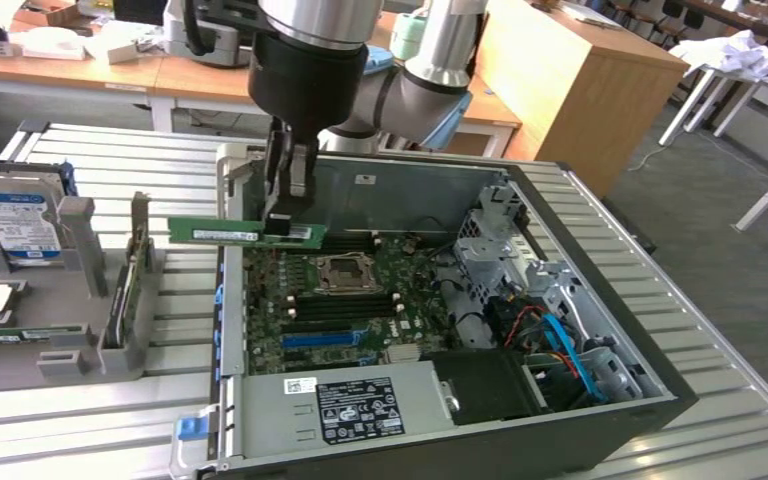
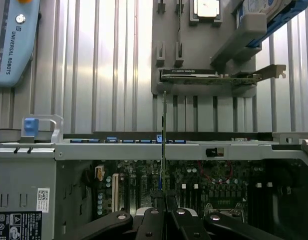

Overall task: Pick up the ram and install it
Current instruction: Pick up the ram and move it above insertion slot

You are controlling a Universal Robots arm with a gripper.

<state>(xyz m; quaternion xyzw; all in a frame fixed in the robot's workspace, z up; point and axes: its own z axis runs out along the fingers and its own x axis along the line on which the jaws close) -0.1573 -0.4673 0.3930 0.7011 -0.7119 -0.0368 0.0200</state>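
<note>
Gripping the ram [image 1: 217, 231] near 1 end, gripper [image 1: 281, 228] closed on it; holding it level above the open computer case [image 1: 411, 195], at 10 o'clock from the CPU socket [image 1: 345, 272]. Picked up; not yet seated in the black memory slots [image 1: 351, 303] at the socket's 6 o'clock.

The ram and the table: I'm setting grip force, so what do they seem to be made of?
The ram: looks like green circuit board, matte, with a pale label strip. The table: probably aluminium, judging by its bare, silvery ribbed slats that catch the light.
</note>
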